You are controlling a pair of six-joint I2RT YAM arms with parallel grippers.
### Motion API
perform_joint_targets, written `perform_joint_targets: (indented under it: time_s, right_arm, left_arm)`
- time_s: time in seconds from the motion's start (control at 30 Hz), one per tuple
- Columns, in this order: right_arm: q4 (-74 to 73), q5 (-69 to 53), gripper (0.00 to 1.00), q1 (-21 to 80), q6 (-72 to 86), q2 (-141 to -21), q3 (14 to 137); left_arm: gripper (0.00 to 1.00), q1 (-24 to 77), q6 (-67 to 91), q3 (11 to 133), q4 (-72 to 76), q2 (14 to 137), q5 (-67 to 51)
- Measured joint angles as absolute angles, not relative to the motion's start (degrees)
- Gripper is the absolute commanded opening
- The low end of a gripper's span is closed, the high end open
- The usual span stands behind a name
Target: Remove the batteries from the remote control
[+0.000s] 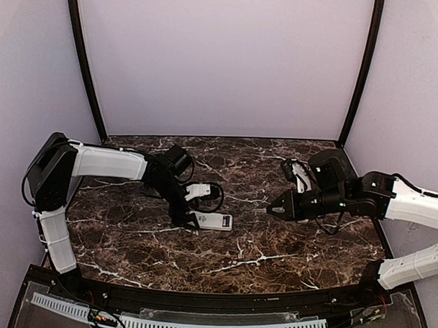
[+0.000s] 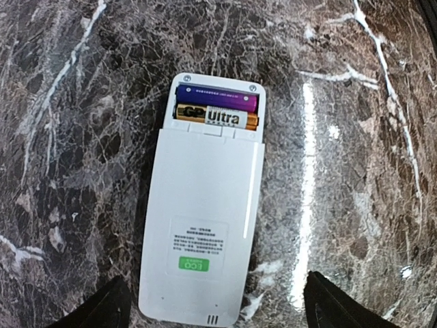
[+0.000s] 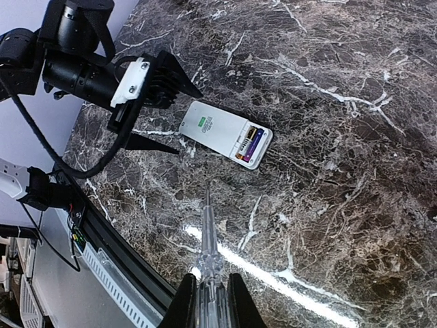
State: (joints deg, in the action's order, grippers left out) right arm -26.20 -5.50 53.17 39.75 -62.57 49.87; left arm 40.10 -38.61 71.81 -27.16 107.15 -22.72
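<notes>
Dark marble table [image 1: 295, 260]. On it, the left gripper [image 2: 217, 307] is spread wide, with one finger either side of the remote's 6 o'clock end in its wrist view. At 3 o'clock from the remote in the top view and well apart, the right gripper [image 3: 209, 285] is pinching a clear-handled tool [image 3: 207, 225]. The remote [image 1: 211, 220] lies face down, slightly left of centre. Its cover [image 2: 205, 219] stops short of the 12 o'clock end. The purple battery [image 2: 215, 98] and gold battery [image 2: 217, 117] are exposed there.
</notes>
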Motion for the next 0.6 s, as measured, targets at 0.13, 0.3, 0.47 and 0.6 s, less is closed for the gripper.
perform_joint_targets:
  time_s: [0.13,0.3,0.47,0.6]
  right_arm:
    - [-27.5,-4.9,0.00,53.2,39.6,-61.7,50.0]
    - [-28.1,-4.4,0.00,53.2,39.5,-61.4,50.0]
    - [-28.9,-4.2,0.00,53.2,39.2,-61.6,50.2]
    - [-29.3,-4.2,0.00,53.2,39.1,-61.9,50.7]
  left_arm:
    - [0.88,40.4,-41.5,73.3,-28.0,110.5,-21.7]
    - [0.87,40.7,-43.8,74.9,-28.8,113.4,-20.3]
    - [0.82,40.9,-45.3,76.4,-28.5,114.8,-19.0]
    - [0.68,40.9,-46.1,77.3,-28.1,115.6,-18.6]
